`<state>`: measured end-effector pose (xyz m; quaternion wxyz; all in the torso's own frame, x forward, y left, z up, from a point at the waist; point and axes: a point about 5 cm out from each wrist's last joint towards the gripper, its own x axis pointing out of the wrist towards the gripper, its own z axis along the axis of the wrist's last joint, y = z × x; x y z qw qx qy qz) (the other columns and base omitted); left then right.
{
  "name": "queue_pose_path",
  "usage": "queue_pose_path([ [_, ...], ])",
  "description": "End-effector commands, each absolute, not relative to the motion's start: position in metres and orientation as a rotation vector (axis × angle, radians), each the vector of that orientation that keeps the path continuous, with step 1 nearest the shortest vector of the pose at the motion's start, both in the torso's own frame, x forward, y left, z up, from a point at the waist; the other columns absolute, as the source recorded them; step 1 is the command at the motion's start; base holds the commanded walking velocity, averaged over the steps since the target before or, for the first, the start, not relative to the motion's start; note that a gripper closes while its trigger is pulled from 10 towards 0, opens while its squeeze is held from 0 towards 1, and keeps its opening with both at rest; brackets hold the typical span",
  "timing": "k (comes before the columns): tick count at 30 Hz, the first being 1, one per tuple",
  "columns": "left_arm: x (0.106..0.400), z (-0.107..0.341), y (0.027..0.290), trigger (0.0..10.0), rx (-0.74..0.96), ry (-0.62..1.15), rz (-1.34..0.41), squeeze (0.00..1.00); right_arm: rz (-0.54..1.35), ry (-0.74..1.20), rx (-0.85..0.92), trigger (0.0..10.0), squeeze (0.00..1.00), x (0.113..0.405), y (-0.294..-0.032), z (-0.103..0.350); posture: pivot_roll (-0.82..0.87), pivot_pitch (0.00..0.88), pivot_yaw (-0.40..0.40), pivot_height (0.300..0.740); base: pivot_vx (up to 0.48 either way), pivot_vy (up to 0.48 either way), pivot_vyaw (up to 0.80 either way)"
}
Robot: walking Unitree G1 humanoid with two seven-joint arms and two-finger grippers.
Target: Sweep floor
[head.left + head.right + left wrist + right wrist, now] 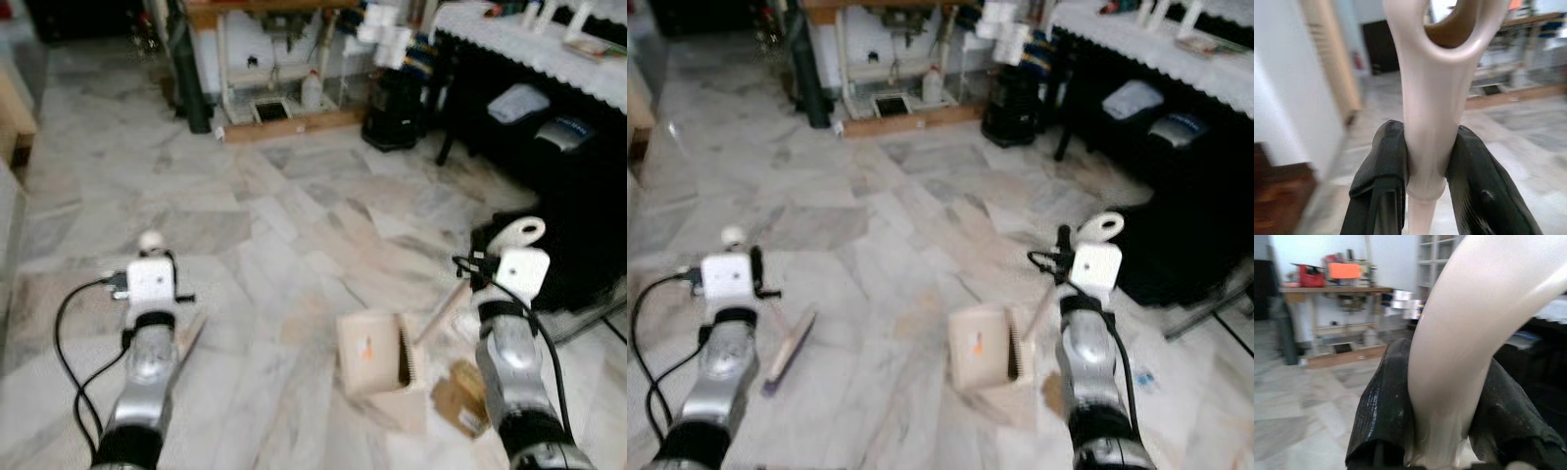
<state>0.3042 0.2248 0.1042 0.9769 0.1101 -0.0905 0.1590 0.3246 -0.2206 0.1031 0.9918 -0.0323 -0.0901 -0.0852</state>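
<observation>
Your left tool [1425, 171] is clamped tight on a cream brush handle [1432, 98], black fingers [1383, 171] squeezing it from both sides just below the hanging loop. The brush [790, 351] itself slants down to the marble floor [294, 215] by your left arm, bristle end low. Your right tool [1442, 411] is closed the same way on the dustpan handle [1474, 333], and the cream dustpan [377, 352] sits on the floor between your arms, nearer the right one. Just right of the pan there's a brownish scrap [462, 397], maybe cardboard, it's too blurry to call. A dark surface [549, 59] with a white cloth runs along your right.
</observation>
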Motion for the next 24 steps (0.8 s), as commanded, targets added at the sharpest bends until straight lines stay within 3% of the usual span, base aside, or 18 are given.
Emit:
queue_pose_path([
  [1, 0.3, 0.114, 0.231, 10.0, 0.24, -0.241, 0.336, 0.0, -0.163, -0.207, -0.068, 10.0, 0.0, 0.328, -0.218, 0.108, 0.08, 0.0, -0.073, 0.74, 0.0, 0.0, 0.8],
  [10, 0.273, 0.121, 0.261, 10.0, 0.279, -0.265, 0.462, 0.0, -0.059, -0.176, -0.013, 10.0, 0.0, 0.331, -0.182, 0.099, 0.24, 0.0, -0.122, 0.74, 0.0, 0.0, 0.8],
  [24, 0.235, 0.128, 0.272, 10.0, 0.312, -0.264, 0.569, 0.0, -0.091, -0.126, 0.141, 10.0, 0.0, 0.341, -0.186, 0.097, 0.39, 0.0, -0.168, 0.74, 0.0, 0.0, 0.8],
])
